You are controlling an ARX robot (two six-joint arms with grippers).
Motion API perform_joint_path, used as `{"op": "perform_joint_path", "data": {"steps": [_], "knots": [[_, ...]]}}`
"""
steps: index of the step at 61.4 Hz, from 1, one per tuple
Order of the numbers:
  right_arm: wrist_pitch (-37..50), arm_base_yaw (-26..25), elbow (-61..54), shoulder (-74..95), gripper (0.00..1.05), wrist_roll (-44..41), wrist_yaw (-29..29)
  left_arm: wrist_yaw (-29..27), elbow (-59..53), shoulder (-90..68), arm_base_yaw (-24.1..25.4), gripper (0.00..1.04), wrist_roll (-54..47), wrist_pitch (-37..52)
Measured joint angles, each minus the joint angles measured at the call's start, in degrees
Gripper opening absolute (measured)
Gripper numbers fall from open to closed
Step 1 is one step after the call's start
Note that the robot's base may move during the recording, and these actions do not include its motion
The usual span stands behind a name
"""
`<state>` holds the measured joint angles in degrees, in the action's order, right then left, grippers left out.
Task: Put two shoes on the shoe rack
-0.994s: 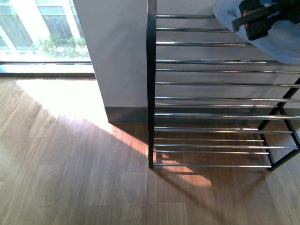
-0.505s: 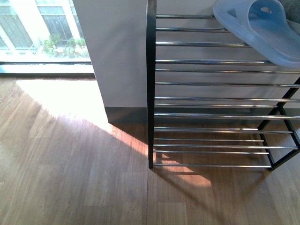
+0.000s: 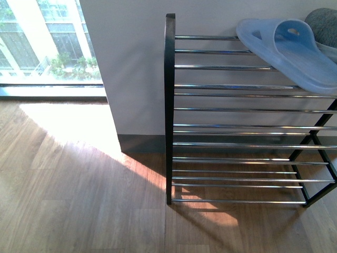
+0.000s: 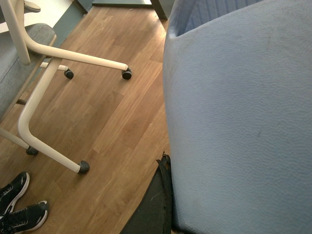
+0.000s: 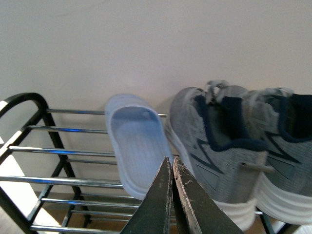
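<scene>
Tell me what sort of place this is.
Probably an indoor room in an office or home: a wood-plank floor, a big window with greenery outside, a wheeled chair base, and a shoe rack against a wall.

This looks like a lived-in room of a home or a small office, arranged as an entryway corner. The floor (image 3: 79, 179) is warm wood-look plank laminate, and a plain white wall (image 3: 126, 63) with a grey skirting board runs behind a shoe rack (image 3: 169, 105) of black frame and chrome rods. On its top tier lie a pale blue slide sandal (image 3: 287, 50) and grey knit sneakers (image 5: 219, 146). Beside the wall a floor-length window (image 3: 47, 42) lets sun fall across the planks, with greenery outside. The left wrist view shows a cream-framed chair on castors (image 4: 53, 73) and a pair of black trainers (image 4: 19, 204) on the floor.
</scene>
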<state>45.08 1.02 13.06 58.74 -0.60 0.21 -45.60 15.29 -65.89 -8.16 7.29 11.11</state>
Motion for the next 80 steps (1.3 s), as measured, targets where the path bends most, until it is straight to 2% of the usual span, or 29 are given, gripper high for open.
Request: {"op": "perform_joint_path", "data": {"steps": [17, 34, 42, 80], "knots": [[-3.0, -0.9, -5.6, -8.6, 0.01, 0.0, -0.2, 0.0, 0.0, 0.0, 0.0, 0.02, 0.0, 0.0], [-10.6, -0.9, -9.9, -20.6, 0.01, 0.0, -0.2, 0.0, 0.0, 0.0, 0.0, 0.02, 0.0, 0.0], [-9.5, -0.9, -11.9, -22.0, 0.01, 0.0, -0.1, 0.0, 0.0, 0.0, 0.0, 0.02, 0.0, 0.0], [-27.1, -0.9, -12.0, -40.8, 0.01, 0.0, -0.2, 0.0, 0.0, 0.0, 0.0, 0.02, 0.0, 0.0]]}}
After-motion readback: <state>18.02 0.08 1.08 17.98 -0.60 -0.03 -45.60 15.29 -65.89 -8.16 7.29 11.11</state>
